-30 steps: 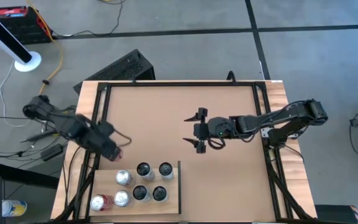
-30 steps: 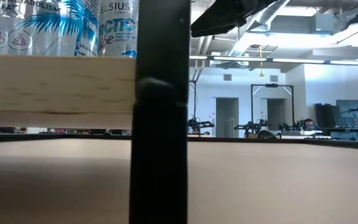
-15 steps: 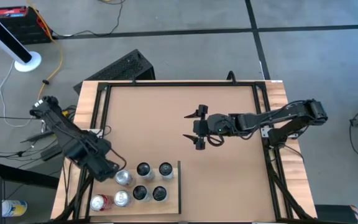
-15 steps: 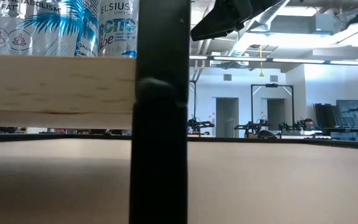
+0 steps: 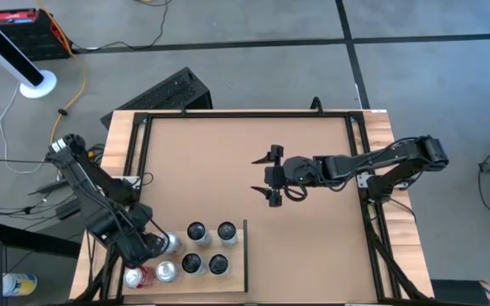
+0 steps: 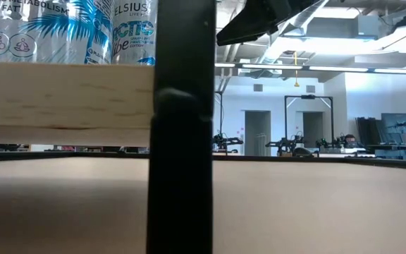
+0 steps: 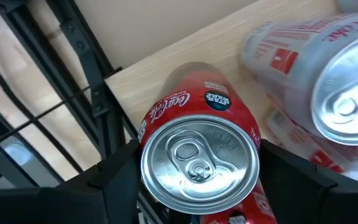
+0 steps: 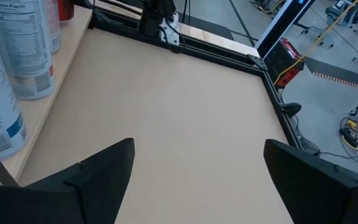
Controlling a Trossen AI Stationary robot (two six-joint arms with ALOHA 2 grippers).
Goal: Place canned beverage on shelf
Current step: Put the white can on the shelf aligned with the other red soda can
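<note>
The red can (image 7: 199, 163) fills the near part of the left wrist view: a smooth red cylinder with white script lettering and a small round dark badge on its side, topped by a bright silvery lid with a pull tab and a raised rim. The left claw (image 7: 197, 186) is clamped on it, one dark matte finger (image 7: 114, 183) pressing each flank. In the high view this claw (image 5: 147, 248) hangs over the left end of the shelf (image 5: 232, 280), with the held can hidden beneath the arm.

Just beyond the held can stands a silver can (image 7: 319, 87) with red lettering and the same shiny lid, its side close to the red one. Both are above the pale light-wood board, whose fine straight grain shows at its corner (image 7: 135, 84). A thin black rail (image 5: 245, 253) runs along the shelf's right edge. From above, seven cans are on the board, among them a red can (image 5: 134, 276) near the left front corner and dark-topped ones (image 5: 197, 231) further back.

Further off, over the middle of the smooth brown surface (image 5: 313, 246), the right claw (image 5: 267, 178) hovers with its fingers spread wide apart, holding nothing.
</note>
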